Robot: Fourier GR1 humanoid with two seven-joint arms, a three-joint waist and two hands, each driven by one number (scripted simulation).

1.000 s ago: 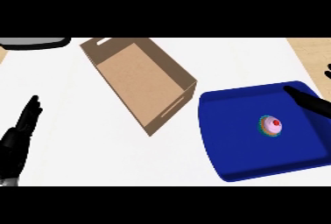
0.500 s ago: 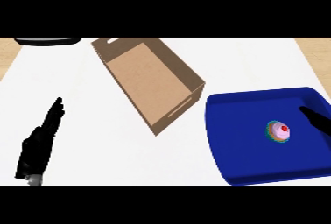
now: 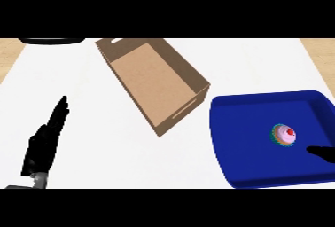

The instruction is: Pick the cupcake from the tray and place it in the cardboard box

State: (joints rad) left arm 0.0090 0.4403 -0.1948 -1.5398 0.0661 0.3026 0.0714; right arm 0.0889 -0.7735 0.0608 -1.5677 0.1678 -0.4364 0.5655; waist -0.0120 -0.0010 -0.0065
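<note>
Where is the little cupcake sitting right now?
In the head view the cupcake sits at the right, inside the blue tray, right of the cardboard box, with the right hand just beside it.

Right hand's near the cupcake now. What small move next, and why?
Probably ease the right hand up-left toward the cupcake and close around it: it sits untouched on the blue tray, with only the hand's tip showing just below-right of it.

A dark round object (image 3: 51,41) (cut off) sits at the white counter's (image 3: 118,146) far-left edge.
</note>
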